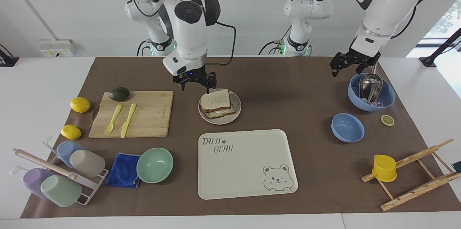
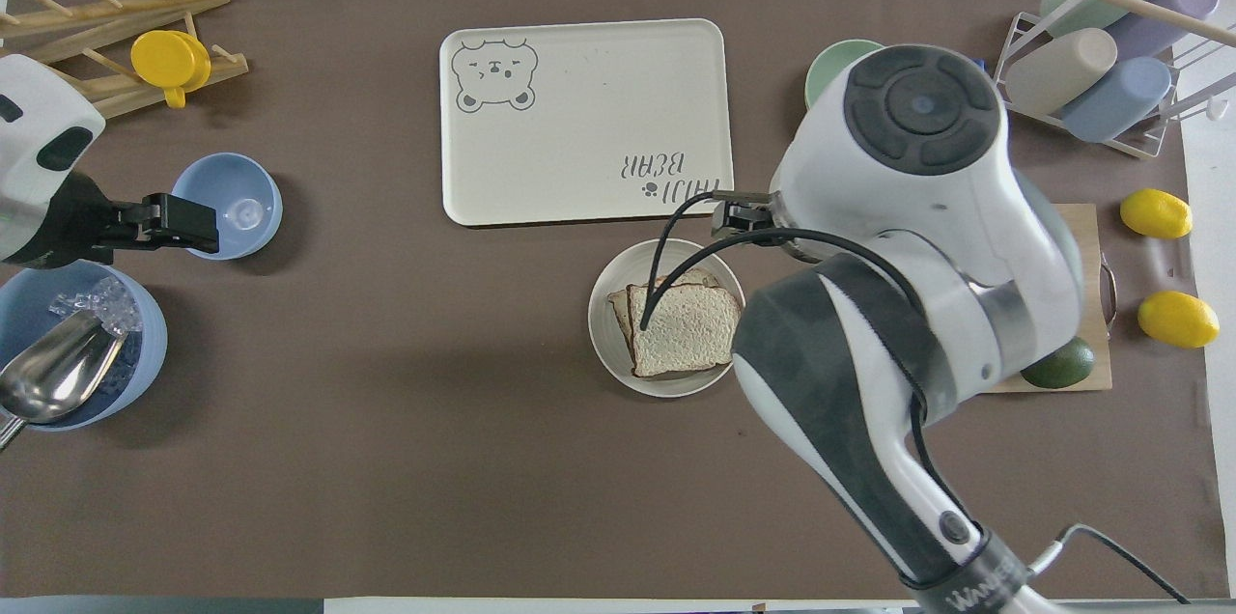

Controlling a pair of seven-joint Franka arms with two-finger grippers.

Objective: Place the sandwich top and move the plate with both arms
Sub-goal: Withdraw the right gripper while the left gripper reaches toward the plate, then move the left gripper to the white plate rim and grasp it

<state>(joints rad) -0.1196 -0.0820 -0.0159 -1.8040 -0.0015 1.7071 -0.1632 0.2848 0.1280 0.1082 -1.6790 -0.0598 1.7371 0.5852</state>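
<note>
The sandwich top [image 1: 215, 99] lies flat on a lower slice on the round beige plate [image 1: 220, 121], at mid-table. It also shows in the overhead view [image 2: 688, 329], with the plate's rim [image 2: 608, 344] around it. My right gripper [image 1: 195, 84] is open and empty. It hangs in the air just off the plate's edge, toward the right arm's end, touching nothing. In the overhead view the right arm's wrist hides most of it. My left gripper [image 1: 351, 64] waits in the air over the ice bowl's rim, and shows in the overhead view [image 2: 179, 216] too.
The cream bear tray [image 1: 248, 171] lies just farther from the robots than the plate. A cutting board [image 1: 144, 113] with fork, knife and avocado sits toward the right arm's end. The ice bowl with scoop [image 1: 371, 92] and a small blue bowl [image 1: 347, 127] are at the left arm's end.
</note>
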